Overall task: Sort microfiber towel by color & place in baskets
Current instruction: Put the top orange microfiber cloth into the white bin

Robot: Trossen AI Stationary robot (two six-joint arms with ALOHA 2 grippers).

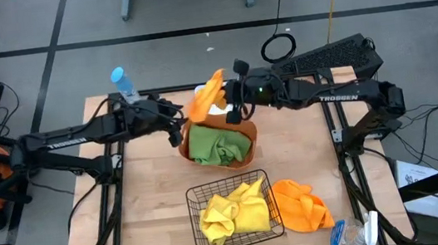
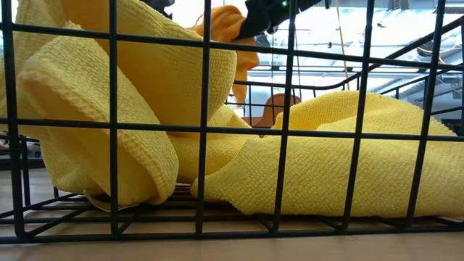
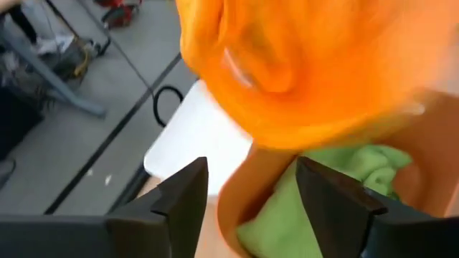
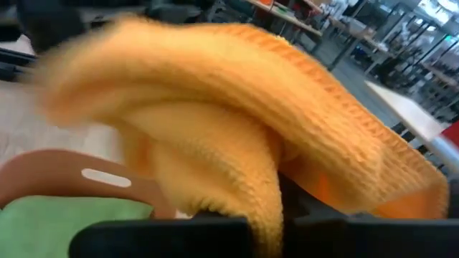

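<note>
The right hand [image 1: 233, 104] was clenched on an orange towel [image 1: 207, 97], holding it up in the air just past the far rim of the brown tub [image 1: 244, 154], with the cloth hanging and trailing away from the hand toward the left arm. The left hand [image 1: 178, 126] was close beside it, its fingers [image 3: 188, 197] spread apart and gripping nothing, with the dangling cloth just in front of and above them. In the left wrist view a white bin [image 3: 193, 140] showed just beyond the cloth, on the far side of the tub from that hand; this looked like the place for the orange cloths, though the high view hardly showed it behind the towel. So the coming move seemed to turn on carrying the cloth a short way further from the tub, and the right hand, already gripping it, was the one placed to do that. The towel's long run lay roughly from the right hand outward toward the left hand. The green towels [image 1: 220, 143] lay in the tub directly below both hands, the yellow towels [image 1: 234, 211] filled the wire basket [image 1: 193, 194] nearer the front of the surface [image 1: 155, 214], and a second orange towel [image 1: 300, 204] lay loose on the surface beside the basket, well away from either hand.
</note>
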